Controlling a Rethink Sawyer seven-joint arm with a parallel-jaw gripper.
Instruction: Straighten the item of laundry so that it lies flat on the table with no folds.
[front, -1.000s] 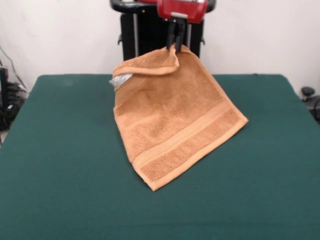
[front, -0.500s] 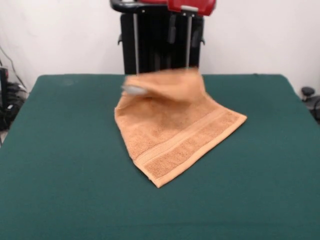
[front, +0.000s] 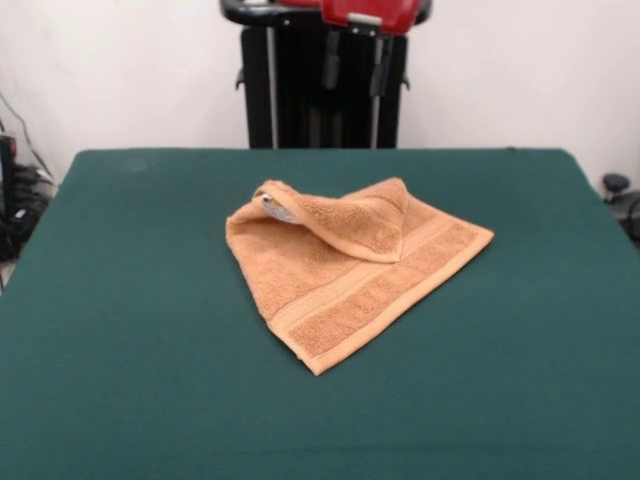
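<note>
Towel (front: 345, 270) had been released from the gripper (front: 351, 62), whose fingers were apart; its corner was folded below on the desk (front: 120, 330), so flattening was judged unfinished.

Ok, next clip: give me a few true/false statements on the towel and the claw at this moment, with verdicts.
1. The claw grips a towel corner. False: it hangs open above, holding nothing.
2. The towel lies on the green table. True.
3. The towel lies flat with no folds. False: its far part is flopped over onto itself.
4. A woven band runs near the towel's front edge. True.
5. The towel hangs over the table's edge. False: it sits well inside the tabletop.
</note>
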